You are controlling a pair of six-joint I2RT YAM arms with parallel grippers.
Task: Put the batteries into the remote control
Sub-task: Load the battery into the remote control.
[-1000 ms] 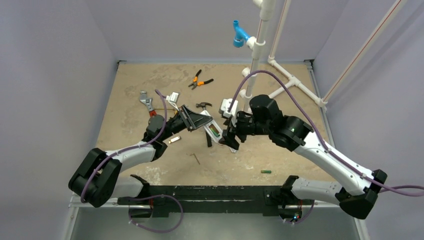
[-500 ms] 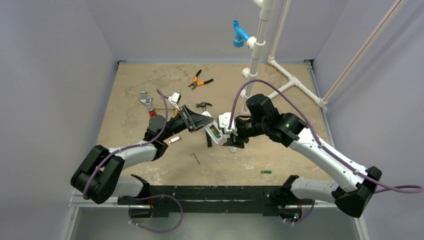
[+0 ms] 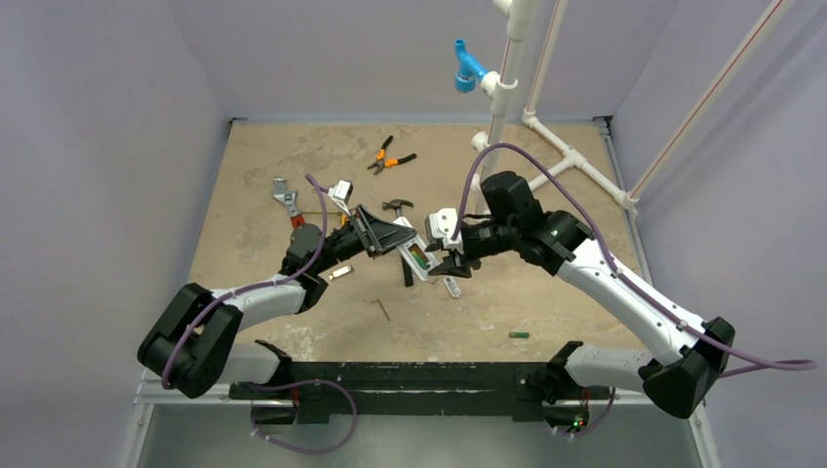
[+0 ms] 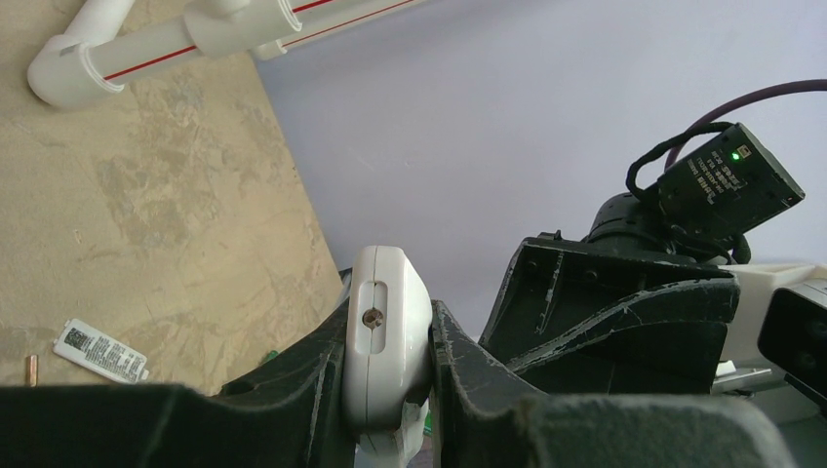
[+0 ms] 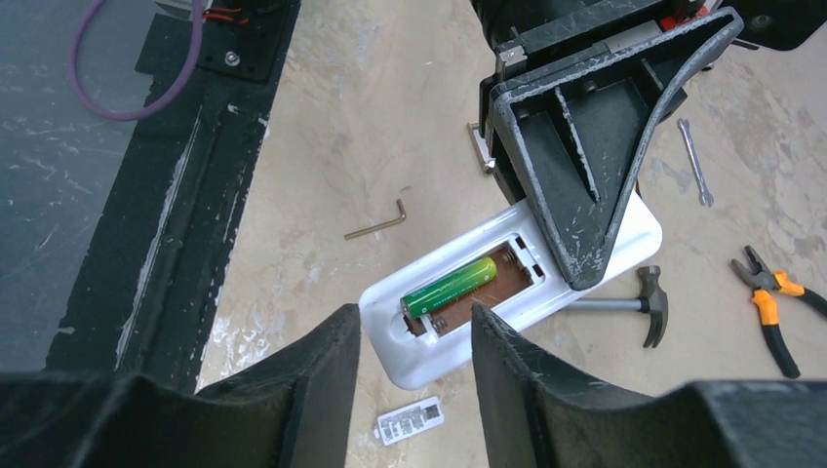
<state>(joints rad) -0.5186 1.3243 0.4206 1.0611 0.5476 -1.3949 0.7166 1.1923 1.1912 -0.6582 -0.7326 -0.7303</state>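
My left gripper (image 3: 388, 237) is shut on the white remote control (image 3: 417, 256) and holds it above the table, back side up. In the right wrist view the remote (image 5: 585, 255) has its compartment open, with one green battery (image 5: 451, 285) lying in one slot. My right gripper (image 3: 451, 256) is open and empty, with its fingers to either side of the remote's free end (image 5: 414, 363). The second green battery (image 3: 519, 334) lies on the table at the front right. In the left wrist view the remote's end (image 4: 385, 331) is clamped between the fingers.
A small white labelled piece (image 5: 410, 419) lies on the table under the remote. A hammer (image 5: 646, 307), a hex key (image 5: 378, 222), orange pliers (image 3: 390, 156), a wrench (image 3: 285, 200) and a silver clip piece (image 3: 339, 273) lie around. A white pipe frame (image 3: 546, 146) stands at the back right.
My right gripper has come down a little and turned toward the remote's free end. The left gripper and remote have hardly moved.
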